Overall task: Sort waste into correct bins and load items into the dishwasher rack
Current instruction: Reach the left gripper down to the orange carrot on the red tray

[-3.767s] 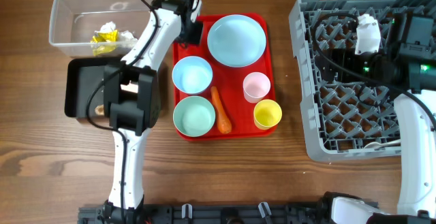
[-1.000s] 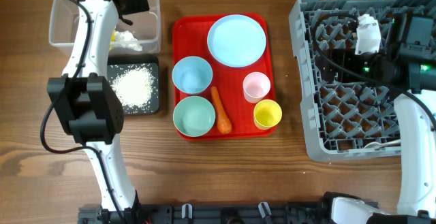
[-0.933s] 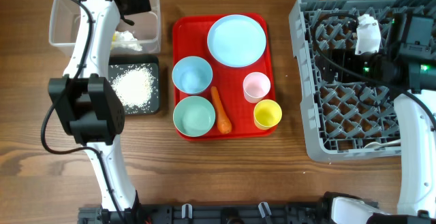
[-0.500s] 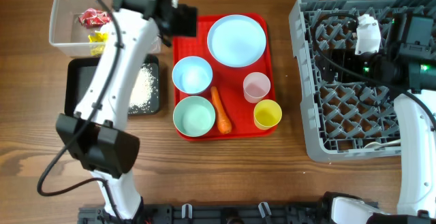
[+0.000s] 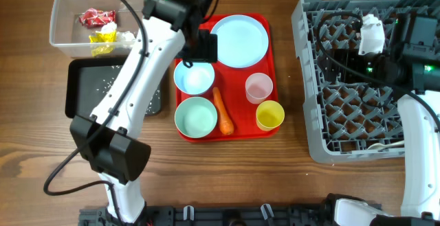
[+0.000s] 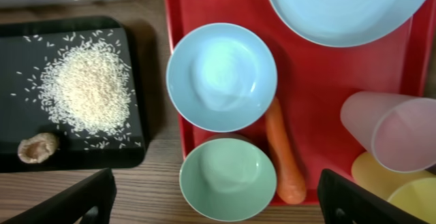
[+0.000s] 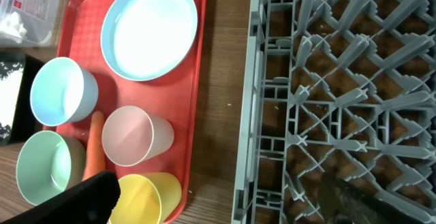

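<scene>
**Both grippers open and empty; dishes and carrot on the red tray**

We take the red tray [image 5: 240,126] as our reference. It lies flat on the table [image 5: 275,178] and carries every dish. The plate [image 5: 238,41] is at its far right corner, the blue bowl [image 5: 194,77] at its left middle and the green bowl [image 5: 196,117] at its near left corner. The pink cup [image 5: 258,87] and yellow cup [image 5: 269,115] stand along its right side. The carrot [image 5: 223,110] lies on the tray between bowls and cups, just beside the green bowl.

The left gripper [image 6: 221,200] hangs above the tray's left half. Its fingers are spread to the edges of the left wrist view, with nothing between them. The right gripper [image 7: 225,198] is over the rack [image 5: 309,116], which stands right of the tray. Its jaws are likewise wide and hold nothing.

Left of the tray, the overhead view shows what is in the clear tub [image 5: 62,20]: a red wrapper [image 5: 91,18], a yellow wrapper [image 5: 102,38] and tissue [image 5: 125,37]. In that view the left arm [image 5: 137,82] covers much of the black tray [image 5: 79,92], which sits nearer than the tub. Only the left wrist view shows this tray's load, a heap of rice [image 6: 85,88] and a brown lump [image 6: 37,147] at its near left corner. The right wrist view adds a close look at the rack's peg lattice, with wood visible through it.
</scene>
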You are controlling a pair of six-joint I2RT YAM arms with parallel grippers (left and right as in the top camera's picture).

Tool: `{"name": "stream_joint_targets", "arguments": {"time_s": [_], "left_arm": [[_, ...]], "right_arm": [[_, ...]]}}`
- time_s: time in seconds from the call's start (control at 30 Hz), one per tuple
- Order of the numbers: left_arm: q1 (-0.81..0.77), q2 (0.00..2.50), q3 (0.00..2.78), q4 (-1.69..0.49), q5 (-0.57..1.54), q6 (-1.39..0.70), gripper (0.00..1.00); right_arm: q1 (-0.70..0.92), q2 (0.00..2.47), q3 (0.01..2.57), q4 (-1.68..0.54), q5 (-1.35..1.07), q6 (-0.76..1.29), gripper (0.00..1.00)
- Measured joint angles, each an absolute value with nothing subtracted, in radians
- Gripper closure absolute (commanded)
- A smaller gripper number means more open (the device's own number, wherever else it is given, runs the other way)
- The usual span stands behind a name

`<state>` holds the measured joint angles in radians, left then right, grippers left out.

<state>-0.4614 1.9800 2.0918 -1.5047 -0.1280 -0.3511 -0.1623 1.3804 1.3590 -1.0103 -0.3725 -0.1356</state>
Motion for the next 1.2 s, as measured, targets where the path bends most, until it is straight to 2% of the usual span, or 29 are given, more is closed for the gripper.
{"name": "stream_joint_targets", "arguments": {"time_s": [0.37,0.57,0.77,0.97,1.1,1.2], "left_arm": [[-0.58,1.978,2.046,-1.516,-0.117,-0.452,0.1],[-0.632,1.978,1.86,-1.354,-0.113,-0.521,0.23],[-0.701,1.979,1.71,-1.195,-0.106,-0.538,0.28],[-0.706,1.978,1.58,-1.066,-0.106,-0.545,0.32],[-0.7,1.978,1.525,-0.952,-0.107,-0.545,0.44],[-0.7,1.978,1.513,-0.926,-0.106,-0.548,0.46]], "right_arm": [[-0.162,1.38,1.359,-1.01,-0.373,-0.132,0.0],[-0.162,1.38,1.359,-1.01,-0.373,-0.12,0.0],[-0.162,1.38,1.359,-1.01,-0.373,-0.116,0.0],[-0.162,1.38,1.359,-1.01,-0.373,-0.116,0.0],[-0.162,1.38,1.359,-1.01,-0.373,-0.113,0.0],[-0.162,1.38,1.359,-1.01,-0.373,-0.113,0.0]]}}
